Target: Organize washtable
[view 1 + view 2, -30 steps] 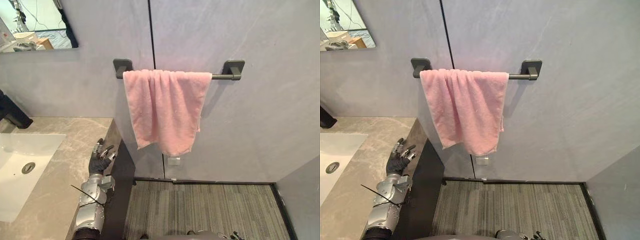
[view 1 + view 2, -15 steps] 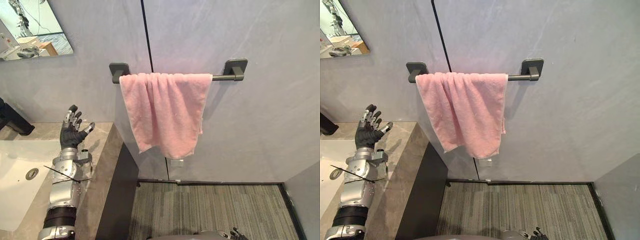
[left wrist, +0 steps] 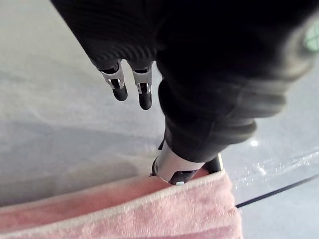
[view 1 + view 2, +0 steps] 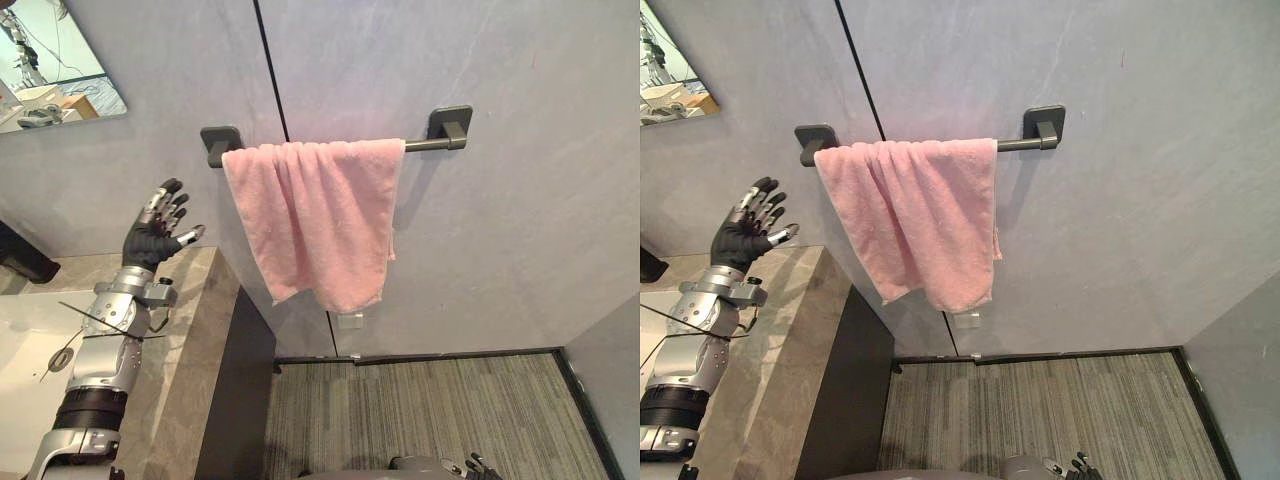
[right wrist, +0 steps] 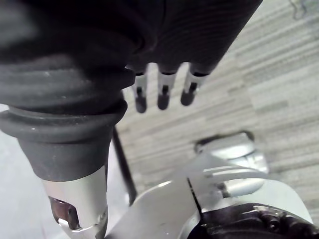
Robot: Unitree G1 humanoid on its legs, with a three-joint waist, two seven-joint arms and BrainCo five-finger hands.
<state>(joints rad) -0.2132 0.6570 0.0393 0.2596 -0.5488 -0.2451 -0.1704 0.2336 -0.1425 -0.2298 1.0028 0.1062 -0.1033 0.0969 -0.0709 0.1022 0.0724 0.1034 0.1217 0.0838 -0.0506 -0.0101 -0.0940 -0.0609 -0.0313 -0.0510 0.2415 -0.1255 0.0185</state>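
Raised higher, left robot hand point(image 4: 150, 243) spreads empty fingers near the draped, fluffy pink towel point(image 4: 320, 220).

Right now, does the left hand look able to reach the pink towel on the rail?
Probably yes: the left hand hovers open beside the pink towel, with only bare wall showing between them and nothing blocking the way.

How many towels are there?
1. The towel hangs over the bar, bunched toward its left end. More could be out of view.
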